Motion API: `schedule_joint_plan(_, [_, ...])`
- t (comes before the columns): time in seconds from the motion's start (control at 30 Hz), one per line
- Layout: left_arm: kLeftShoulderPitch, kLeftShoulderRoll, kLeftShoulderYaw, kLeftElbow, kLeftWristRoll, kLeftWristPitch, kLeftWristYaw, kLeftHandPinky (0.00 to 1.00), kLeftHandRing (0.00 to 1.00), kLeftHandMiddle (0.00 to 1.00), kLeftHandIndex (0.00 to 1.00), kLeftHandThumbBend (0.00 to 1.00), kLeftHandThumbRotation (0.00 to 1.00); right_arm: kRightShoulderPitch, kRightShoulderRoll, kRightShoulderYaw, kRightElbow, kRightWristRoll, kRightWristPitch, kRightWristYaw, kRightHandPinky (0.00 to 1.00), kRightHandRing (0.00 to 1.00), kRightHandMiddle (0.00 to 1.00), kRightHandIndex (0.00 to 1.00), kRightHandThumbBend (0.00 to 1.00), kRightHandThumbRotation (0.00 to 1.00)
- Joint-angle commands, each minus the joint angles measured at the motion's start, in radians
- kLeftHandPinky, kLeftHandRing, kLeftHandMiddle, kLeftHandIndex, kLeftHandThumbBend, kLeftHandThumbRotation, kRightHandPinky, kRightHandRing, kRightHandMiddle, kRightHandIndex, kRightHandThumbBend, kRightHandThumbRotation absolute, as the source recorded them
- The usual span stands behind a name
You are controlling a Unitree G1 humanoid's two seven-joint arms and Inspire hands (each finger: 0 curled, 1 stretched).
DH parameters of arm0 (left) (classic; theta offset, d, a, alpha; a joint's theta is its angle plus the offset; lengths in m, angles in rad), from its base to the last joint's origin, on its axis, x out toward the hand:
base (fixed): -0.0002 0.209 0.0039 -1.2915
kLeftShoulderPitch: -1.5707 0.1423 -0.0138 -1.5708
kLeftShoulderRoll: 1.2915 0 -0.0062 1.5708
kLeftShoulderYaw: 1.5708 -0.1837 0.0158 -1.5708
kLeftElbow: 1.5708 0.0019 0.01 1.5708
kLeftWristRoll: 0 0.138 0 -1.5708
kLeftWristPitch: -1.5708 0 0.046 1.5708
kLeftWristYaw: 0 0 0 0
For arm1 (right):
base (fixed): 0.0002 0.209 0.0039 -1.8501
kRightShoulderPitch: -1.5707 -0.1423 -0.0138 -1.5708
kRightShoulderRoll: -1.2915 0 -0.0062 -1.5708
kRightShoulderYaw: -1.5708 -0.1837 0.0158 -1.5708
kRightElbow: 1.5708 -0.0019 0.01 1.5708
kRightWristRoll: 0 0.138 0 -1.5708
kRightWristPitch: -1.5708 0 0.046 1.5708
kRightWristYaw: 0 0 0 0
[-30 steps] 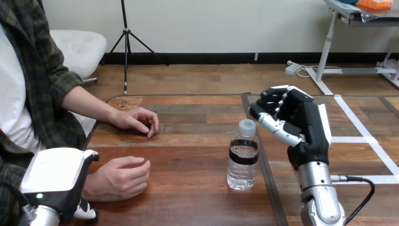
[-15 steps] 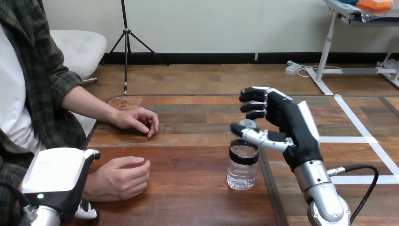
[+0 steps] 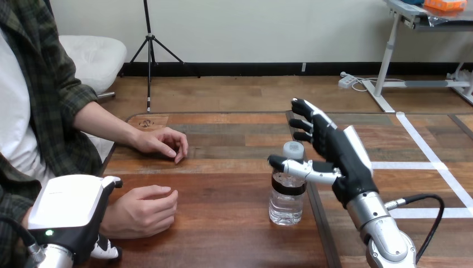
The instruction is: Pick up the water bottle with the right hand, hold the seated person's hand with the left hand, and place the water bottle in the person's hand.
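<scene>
A clear water bottle (image 3: 287, 192) with a white cap and a dark label band stands upright on the wooden table (image 3: 223, 184). My right hand (image 3: 334, 153) is open around its top from the right: straight fingers (image 3: 305, 120) rise behind the cap and the thumb (image 3: 290, 165) crosses in front of the neck. My left hand (image 3: 67, 206) is at the bottom left, its white back facing up, beside the person's near hand (image 3: 139, 211). That hand rests loosely curled on the table. The person's far hand (image 3: 162, 142) rests loosely curled further back.
A dark seam (image 3: 319, 215) runs front to back just right of the bottle. White tape lines (image 3: 440, 166) mark the surface beyond it. The person's forearm (image 3: 103, 125) reaches in from the left across the table's back corner.
My right hand has moved left and forward to the bottle and its fingers have straightened; the thumb now crosses the bottle's neck. My left hand and the person's hands have stayed put.
</scene>
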Motion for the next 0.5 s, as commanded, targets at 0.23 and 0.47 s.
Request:
schedule_joint_plan(0.23, [-0.034, 0.029, -0.002, -0.012, -0.027, -0.008, 0.024, 0.76, 0.79, 0.8, 0.79, 0.92, 0.08, -0.033, 0.0, 0.023, -0.06, 0.011, 0.063, 0.036, 1.0, 1.0, 1.0, 1.0, 0.91, 0.19])
schedule_joint_plan(0.47, [-0.03, 0.033, -0.003, -0.016, -0.032, -0.012, 0.026, 0.76, 0.79, 0.8, 0.78, 0.92, 0.08, -0.038, 0.001, 0.032, -0.042, 0.003, 0.067, 0.033, 1.0, 1.0, 1.0, 1.0, 0.91, 0.19])
